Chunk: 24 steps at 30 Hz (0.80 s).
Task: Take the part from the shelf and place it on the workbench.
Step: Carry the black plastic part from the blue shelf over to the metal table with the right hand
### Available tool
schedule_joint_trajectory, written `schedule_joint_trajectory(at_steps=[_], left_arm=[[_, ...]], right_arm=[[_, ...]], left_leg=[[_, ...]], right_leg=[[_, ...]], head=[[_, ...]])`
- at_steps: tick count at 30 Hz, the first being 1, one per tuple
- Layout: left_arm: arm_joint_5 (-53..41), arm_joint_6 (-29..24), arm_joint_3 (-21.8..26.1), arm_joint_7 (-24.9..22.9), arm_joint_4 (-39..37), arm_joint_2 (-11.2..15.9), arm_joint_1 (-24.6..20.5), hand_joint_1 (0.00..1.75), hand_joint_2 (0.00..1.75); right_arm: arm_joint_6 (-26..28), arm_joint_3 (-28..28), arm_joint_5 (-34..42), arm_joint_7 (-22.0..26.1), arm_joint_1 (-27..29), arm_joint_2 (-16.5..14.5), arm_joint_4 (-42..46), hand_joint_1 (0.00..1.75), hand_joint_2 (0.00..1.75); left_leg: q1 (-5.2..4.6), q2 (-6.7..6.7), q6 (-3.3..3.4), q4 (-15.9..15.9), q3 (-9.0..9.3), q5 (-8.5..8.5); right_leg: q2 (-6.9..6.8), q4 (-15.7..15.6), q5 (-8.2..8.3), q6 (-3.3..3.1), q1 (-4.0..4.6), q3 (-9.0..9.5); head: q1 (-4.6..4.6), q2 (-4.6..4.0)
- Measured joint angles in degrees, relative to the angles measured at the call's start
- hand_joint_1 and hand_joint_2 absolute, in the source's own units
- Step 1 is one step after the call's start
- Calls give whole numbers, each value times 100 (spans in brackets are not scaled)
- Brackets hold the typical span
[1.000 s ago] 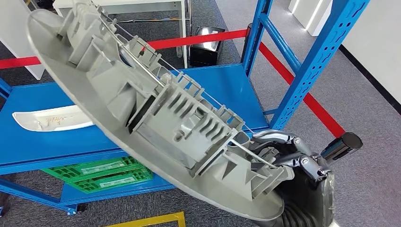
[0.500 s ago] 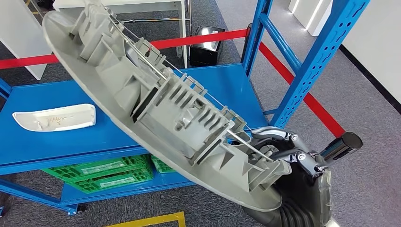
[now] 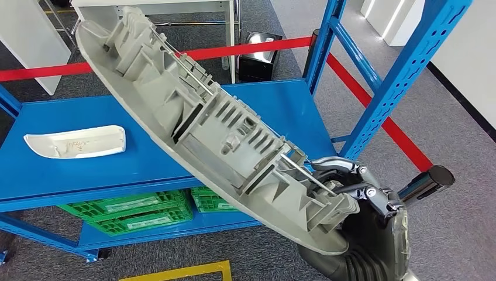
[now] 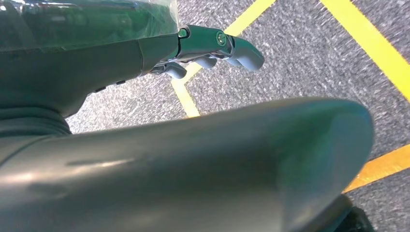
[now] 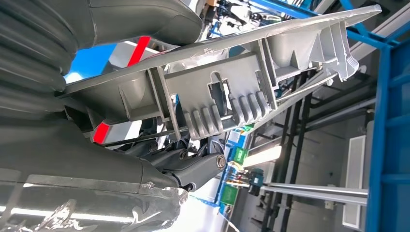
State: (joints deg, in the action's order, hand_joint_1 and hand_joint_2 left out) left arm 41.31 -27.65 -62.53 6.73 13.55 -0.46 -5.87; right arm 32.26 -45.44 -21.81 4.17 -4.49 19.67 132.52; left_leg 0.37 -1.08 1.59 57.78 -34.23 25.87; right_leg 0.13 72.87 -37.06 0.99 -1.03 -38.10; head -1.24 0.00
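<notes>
A: What lies around the blue shelf?
B: On its deck, toward its left end, a small white part. Under the deck, green crates. Behind it, red tape and a white table.
A: And the task's thing?
B: The long grey part hangs tilted above and in front of the shelf, hiding much of the deck. The right hand grips its lower end, fingers wrapped round its ribs.
A: The left hand?
B: Over grey floor with yellow lines, fingers loosely curled, holding nothing.
</notes>
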Motion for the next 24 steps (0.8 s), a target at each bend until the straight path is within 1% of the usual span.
schedule_joint_trajectory(at_steps=[1, 2, 3, 4, 5, 6, 7, 9, 10, 11, 12, 13, 14, 15, 16, 17, 18, 19, 20, 21, 22, 23, 24], left_arm=[[0, 15, 0, -4, 0, -2, 1, 0, 175], [0, 27, 0, -5, 0, -4, 0, 0, 175], [0, 34, 0, -5, 1, -8, -1, 0, 175], [0, 38, 0, -6, 0, -10, -1, 0, 175], [0, 40, 0, -6, -1, -11, -2, 0, 175], [0, 41, 0, -6, -1, -11, -3, 0, 175], [0, 43, 0, -6, -2, -11, -4, 0, 175], [0, 44, 0, -7, -2, -11, -3, 0, 175], [0, 44, -1, -9, -3, -11, -1, 0, 175], [0, 44, -1, -11, -4, -10, 0, 0, 175], [0, 44, -2, -14, -5, -9, 0, 0, 175], [0, 44, -3, -16, -6, -9, -1, 0, 175], [0, 44, -4, -18, -7, -10, -2, 0, 175], [0, 45, -5, -20, -8, -10, -2, 0, 175], [0, 45, -6, -21, -8, -11, -2, 0, 175], [0, 46, -7, -21, -8, -11, -3, 0, 175], [0, 46, -7, -21, -8, -10, -4, 0, 175], [0, 45, -7, -21, -8, -5, -9, 0, 175], [0, 44, -7, -21, -9, -1, -15, 0, 175], [0, 43, -7, -20, -9, 3, -21, 0, 175], [0, 43, -7, -20, -10, 7, -26, 0, 175], [0, 43, -7, -21, -10, 4, -24, 0, 175], [0, 46, -7, -23, -10, 0, -21, 0, 175]], right_arm=[[1, 1, 0, -11, 7, 1, -7, 175, 175], [2, 1, 0, -23, 10, 2, -10, 175, 175], [2, 2, 0, -32, 12, 2, -11, 175, 175], [3, 2, -1, -39, 11, 3, -11, 175, 175], [4, 3, -3, -44, 13, 3, -10, 175, 175], [7, 4, -6, -51, 13, 3, -10, 175, 175], [10, 6, -9, -60, 14, 3, -9, 175, 175], [16, 10, -11, -73, 15, 3, -9, 175, 175], [17, 10, -11, -73, 15, 3, -9, 175, 175], [17, 11, -12, -73, 15, 3, -10, 175, 175], [17, 12, -13, -74, 15, 3, -11, 175, 175], [18, 13, -13, -73, 16, 3, -13, 175, 175], [19, 13, -13, -74, 16, 3, -17, 175, 175], [19, 13, -13, -74, 16, 3, -24, 175, 175], [20, 12, -13, -74, 17, 3, -30, 175, 175], [20, 12, -13, -74, 18, 3, -36, 175, 175], [20, 12, -13, -74, 19, 3, -39, 175, 175], [20, 13, -14, -74, 20, 3, -41, 175, 175], [20, 13, -14, -74, 18, 3, -42, 175, 175], [20, 13, -15, -74, 18, 2, -41, 175, 175], [21, 14, -15, -74, 17, 2, -41, 175, 175], [21, 14, -15, -74, 16, 2, -41, 175, 175], [24, 16, -15, -75, 19, 2, -42, 175, 175]], left_leg=[[3, 1, -9, 14, -17, -5], [10, 1, -23, 34, -36, -11], [16, 1, -43, 56, -54, -15], [16, 0, -73, 75, -75, -21], [14, -2, -110, 88, -89, -31], [11, -3, -151, 96, -102, -44], [10, -4, -197, 92, -111, -66], [20, -2, -280, 92, -125, -86], [27, 2, -316, 140, -153, -21], [32, 7, -344, 285, -208, 128], [37, 12, -366, 540, -291, 349], [38, 15, -383, 879, -394, 596], [39, 15, -392, 1231, -478, 806], [39, 15, -392, 1474, -510, 919], [36, 15, -381, 1537, -454, 924], [28, 15, -356, 1389, -302, 829], [14, 15, -315, 1062, -62, 678], [-6, 14, -253, 666, 198, 578], [-29, 15, -203, 321, 414, 508], [-52, 16, -162, 88, 551, 480], [-71, 15, -136, -20, 602, 489], [-83, 16, -128, -53, 603, 454], [-70, 21, -115, -86, 592, 414]], right_leg=[[-1, 0, 62, 2, -4, 23], [-2, -209, 215, 0, -9, 146], [-4, -580, 400, -4, -15, 348], [-2, -949, 529, -20, -9, 547], [8, -1233, 627, -51, 1, 692], [17, -1390, 653, -87, 13, 760], [28, -1412, 652, -132, 31, 753], [26, -1425, 700, -227, 29, 705], [19, -1431, 732, -274, 23, 685], [8, -1441, 764, -317, 15, 665], [-2, -1445, 794, -351, 12, 641], [-9, -1443, 820, -373, 21, 611], [-15, -1438, 847, -389, 34, 575], [-17, -1431, 874, -398, 50, 532], [-18, -1421, 899, -404, 67, 488], [-15, -1408, 921, -405, 84, 447], [-11, -1397, 939, -402, 98, 417], [-10, -1389, 956, -394, 106, 394], [-11, -1384, 978, -376, 112, 375], [-14, -1384, 1003, -348, 110, 360], [-17, -1388, 1032, -313, 102, 345], [-17, -1395, 1064, -275, 99, 333], [-13, -1396, 1073, -241, 94, 323]], head=[[-7, 0], [-15, 0], [-24, 0], [-35, 0], [-43, 0], [-48, 0], [-50, 0], [-44, 0], [-32, 0], [-10, 0], [20, 0], [54, 0], [83, 0], [102, 0], [113, 0], [120, 0], [126, 0], [128, 0], [125, 0], [125, 0], [126, 0], [128, 0], [137, 0]])
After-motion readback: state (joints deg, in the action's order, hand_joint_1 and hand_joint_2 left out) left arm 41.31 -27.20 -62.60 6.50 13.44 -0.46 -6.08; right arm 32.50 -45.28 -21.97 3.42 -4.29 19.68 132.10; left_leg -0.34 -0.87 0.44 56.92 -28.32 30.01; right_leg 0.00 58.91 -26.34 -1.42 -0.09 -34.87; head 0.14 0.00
